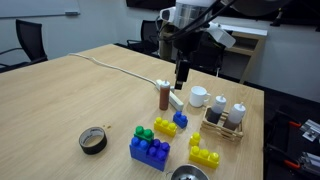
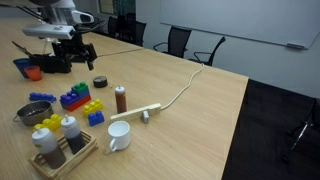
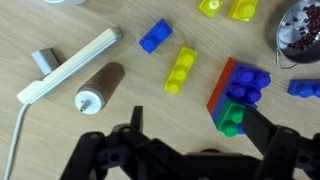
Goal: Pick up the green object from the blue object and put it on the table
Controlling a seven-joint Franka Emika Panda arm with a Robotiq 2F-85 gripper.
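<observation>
The small green block point(image 3: 232, 118) sits on one end of the large blue block point(image 3: 246, 84), which has a red layer on its side. Both also show in both exterior views: green block point(image 1: 142, 132) point(image 2: 81, 90), blue block point(image 1: 151, 151) point(image 2: 72, 100). They rest on the light-wood table point(image 1: 90, 90). My gripper point(image 1: 181, 73) point(image 2: 72, 56) hangs open and empty well above the table, apart from the blocks. In the wrist view the open fingers point(image 3: 200, 135) frame the bottom edge, and the right finger is next to the green block.
Yellow blocks point(image 3: 180, 68) point(image 1: 205, 153), a small blue block point(image 3: 155, 36), a brown bottle point(image 3: 100, 88) and a white bar with cable point(image 3: 70, 65) lie nearby. A white mug point(image 1: 198, 96), shaker caddy point(image 1: 228, 118), tape roll point(image 1: 93, 140) and metal bowl point(image 3: 300, 35) also stand on the table.
</observation>
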